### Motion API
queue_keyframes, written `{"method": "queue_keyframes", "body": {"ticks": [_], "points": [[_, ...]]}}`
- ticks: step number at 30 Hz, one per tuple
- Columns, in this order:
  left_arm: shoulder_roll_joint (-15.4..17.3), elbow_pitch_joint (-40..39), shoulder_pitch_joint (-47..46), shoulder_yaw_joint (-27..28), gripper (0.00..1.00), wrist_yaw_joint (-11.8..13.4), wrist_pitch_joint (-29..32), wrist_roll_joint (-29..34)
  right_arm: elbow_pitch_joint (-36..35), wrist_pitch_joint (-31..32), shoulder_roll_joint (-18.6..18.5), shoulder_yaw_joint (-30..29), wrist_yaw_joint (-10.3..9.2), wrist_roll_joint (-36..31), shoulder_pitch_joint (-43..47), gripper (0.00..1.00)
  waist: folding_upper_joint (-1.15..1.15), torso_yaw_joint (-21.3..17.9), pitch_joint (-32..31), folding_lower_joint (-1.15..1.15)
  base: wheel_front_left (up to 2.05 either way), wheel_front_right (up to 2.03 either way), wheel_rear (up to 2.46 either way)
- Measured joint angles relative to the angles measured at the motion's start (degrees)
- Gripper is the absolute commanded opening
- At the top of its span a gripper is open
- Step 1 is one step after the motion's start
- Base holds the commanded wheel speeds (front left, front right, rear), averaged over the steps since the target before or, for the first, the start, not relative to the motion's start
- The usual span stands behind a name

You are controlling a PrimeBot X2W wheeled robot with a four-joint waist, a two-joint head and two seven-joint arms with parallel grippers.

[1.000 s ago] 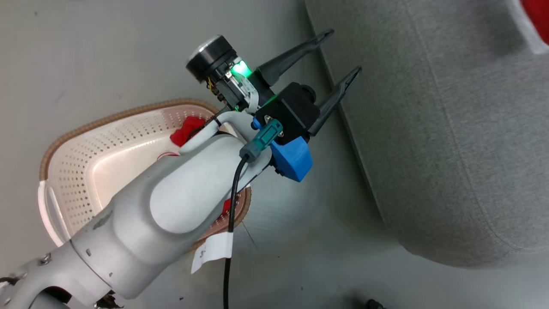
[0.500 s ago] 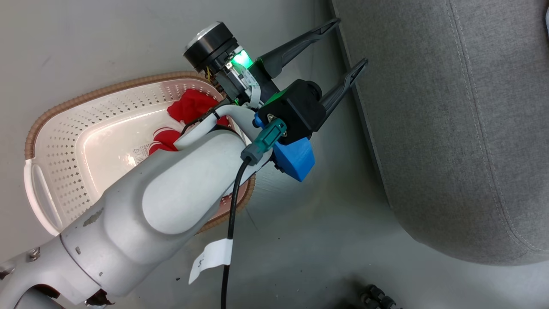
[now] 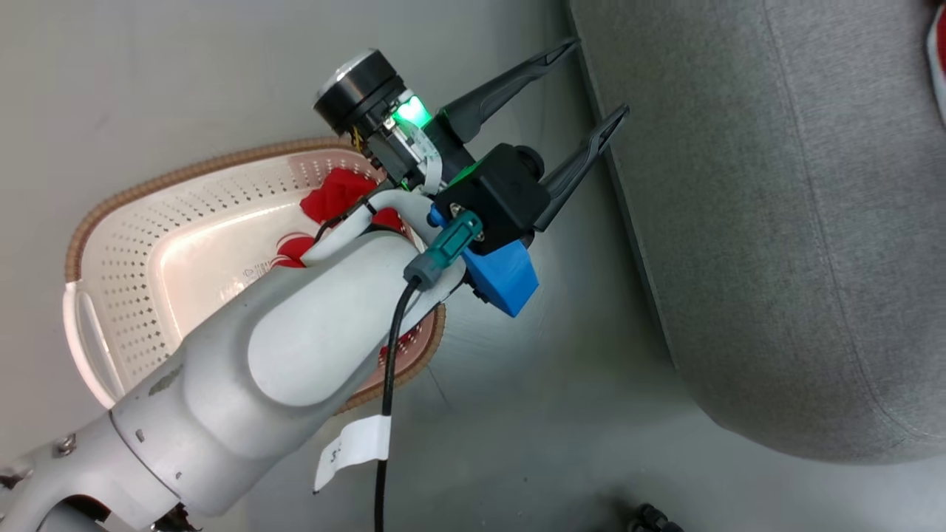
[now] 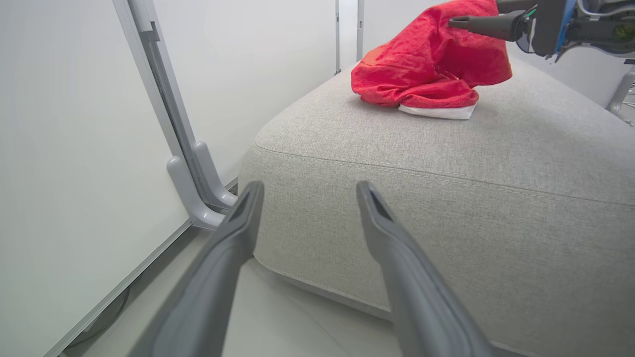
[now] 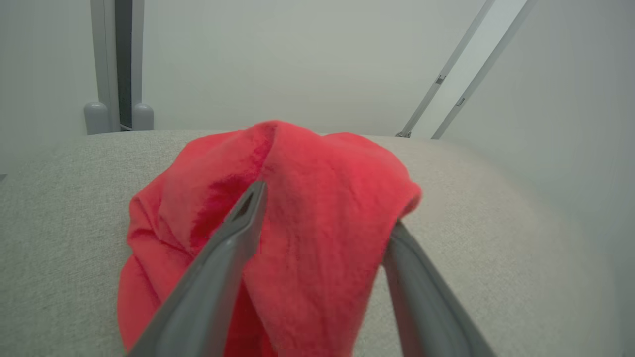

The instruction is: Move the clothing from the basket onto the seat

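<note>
A: Left end effector?
B: Left end effector: both dark fingers spread, nothing between them. It hangs over the grey floor, between basket and seat, with the tips just beside the seat's edge.
A: And the right?
B: Right end effector: fingers also spread, straddling a bright red soft fabric garment with white trim. The cloth drapes over one fingertip and doesn't look pinched. That garment lies bunched on top of the large grey upholstered seat cushion.
A: Other piece?
B: Second bright red garment is in the cream-white perforated plastic basket with brown woven-look rim. It sits at the end nearest the seat, partly hidden by the pale left forearm.
A: Any readable text?
B: Printed label on the basket bottom, and a white tag on the black cable. Both carry marks, too small to read.
</note>
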Motion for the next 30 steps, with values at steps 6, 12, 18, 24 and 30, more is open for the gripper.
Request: {"method": "queue_keyframes", "body": {"ticks": [6, 12, 18, 24, 30], "points": [[-1.3, 2.6, 2.7, 0.1, 1.0, 0.5, -2.7, -1.6, -6.4, 0.0, 2.6, -1.5, 0.0, -1.3, 8.9, 1.0, 0.0, -0.2, -4.6, 0.0, 0.0, 0.0, 0.0], [-2.0, 5.3, 6.8, 2.1, 1.0, 1.7, -5.0, -4.2, -14.6, 0.0, 4.7, 0.4, 0.0, -3.0, 15.7, 1.0, 0.0, -0.1, -11.0, -0.01, 0.0, 0.0, 0.0], [-1.7, 7.3, 11.5, 6.6, 1.0, 3.4, -5.7, -6.0, -18.4, -0.1, 5.4, 7.7, 0.0, -2.3, 19.1, 1.0, 0.0, 1.0, -17.6, -0.01, 0.0, 0.0, 0.0], [-1.3, 4.7, 17.8, 14.2, 1.0, 4.8, -5.8, -5.8, -20.1, -0.1, 6.4, 15.9, 0.0, -1.3, 22.0, 1.0, 0.0, 4.4, -22.8, -0.01, 0.0, 0.0, 0.0], [-1.1, 2.9, 24.4, 22.7, 1.0, 5.3, -5.8, -3.9, -21.0, -0.1, 7.2, 22.3, 0.0, -1.2, 23.9, 1.0, 0.0, 8.5, -27.2, -0.01, 0.0, 0.0, 0.0]]}}
